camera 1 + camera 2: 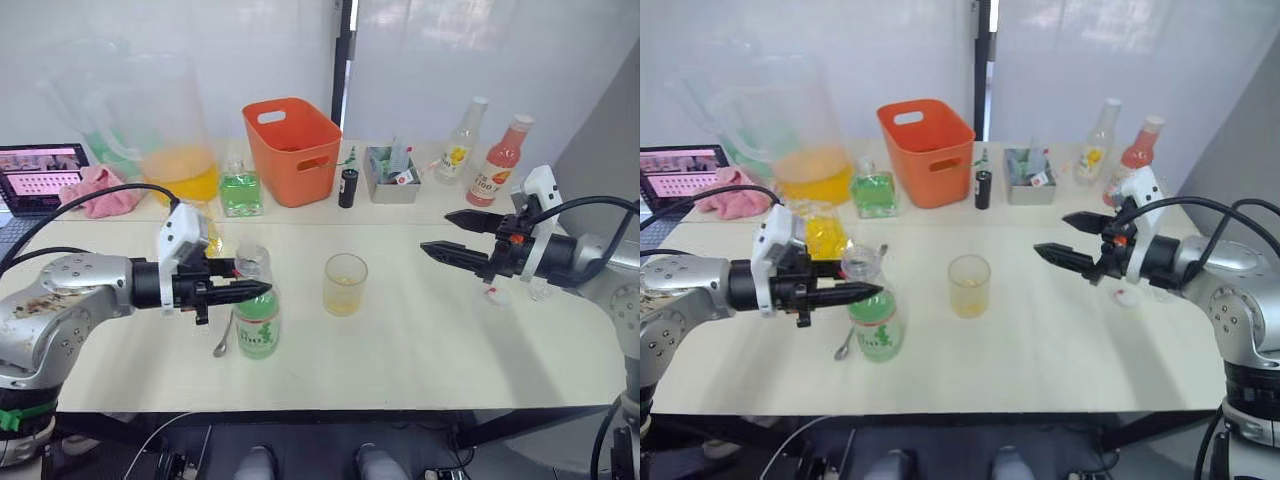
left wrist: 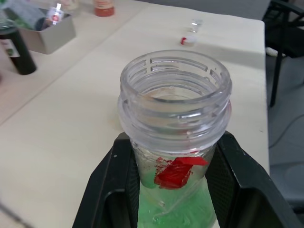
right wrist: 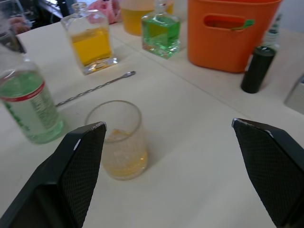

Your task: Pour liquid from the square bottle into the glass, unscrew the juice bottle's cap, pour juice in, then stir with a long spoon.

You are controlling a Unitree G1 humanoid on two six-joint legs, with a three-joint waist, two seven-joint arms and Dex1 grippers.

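The glass (image 1: 345, 284) is standing in the middle of the table (image 1: 420, 340) and is already holding a little yellowish liquid, so the first pour from the square bottle (image 3: 93, 43) seems done; that bottle is standing back behind the spoon. The juice bottle (image 1: 257, 318) has no cap on its neck, and the left gripper (image 1: 238, 291) is holding it with its fingers closed around the neck, upright, to the left of the glass. The right gripper (image 1: 452, 236) is hanging with fingers wide apart and empty, right of the glass. A small cap (image 1: 496, 294) is lying below it. Pouring the juice and stirring with the long spoon (image 3: 95, 88) are still waiting.
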